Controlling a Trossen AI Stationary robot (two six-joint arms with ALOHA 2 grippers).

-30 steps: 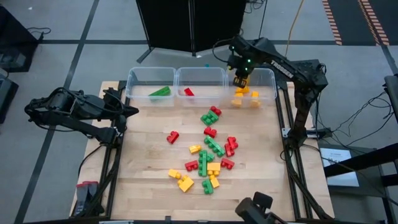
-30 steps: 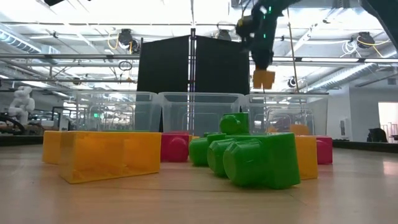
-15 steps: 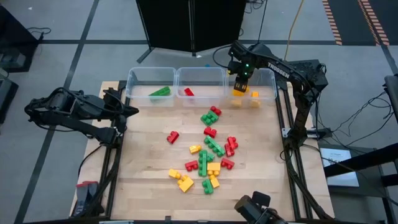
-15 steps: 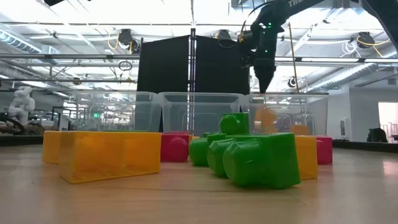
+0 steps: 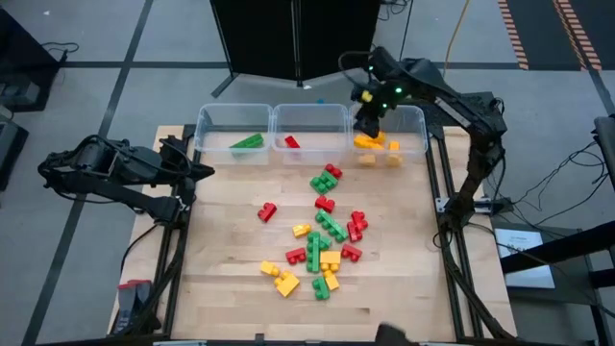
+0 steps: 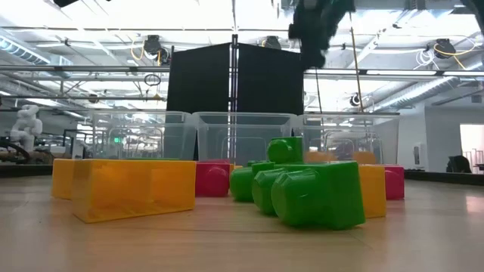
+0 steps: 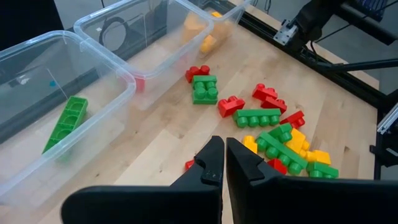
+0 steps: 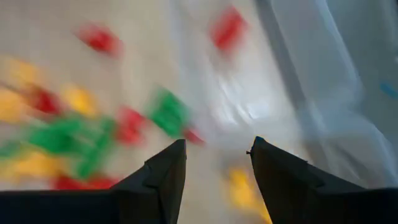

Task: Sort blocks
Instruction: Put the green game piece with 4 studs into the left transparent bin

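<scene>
Red, green and yellow blocks (image 5: 325,235) lie scattered on the wooden table's middle and near part. Three clear bins stand in a row at the far edge. The left bin (image 5: 204,125) holds a green block (image 5: 248,141). A red block (image 5: 291,142) lies in the middle bin (image 5: 309,109), and several yellow blocks (image 5: 371,142) lie in the right bin (image 5: 421,130). My right gripper (image 5: 368,119) (image 8: 217,144) hangs open and empty above the right bin's left part, high in the low view (image 6: 311,53). My left gripper (image 5: 202,171) (image 7: 224,140) waits shut at the table's left edge.
In the low view, large yellow (image 6: 132,187) and green (image 6: 314,193) blocks sit close to the camera at the near edge. Bare wood (image 5: 231,250) lies left of the block cluster. The metal frame rails (image 5: 437,207) run along the table's right side.
My right gripper let go of a yellow block above the right bin. The block fell into that bin among the other yellow ones. The gripper then rose and swung, its wrist view now blurred. The left arm kept still.
</scene>
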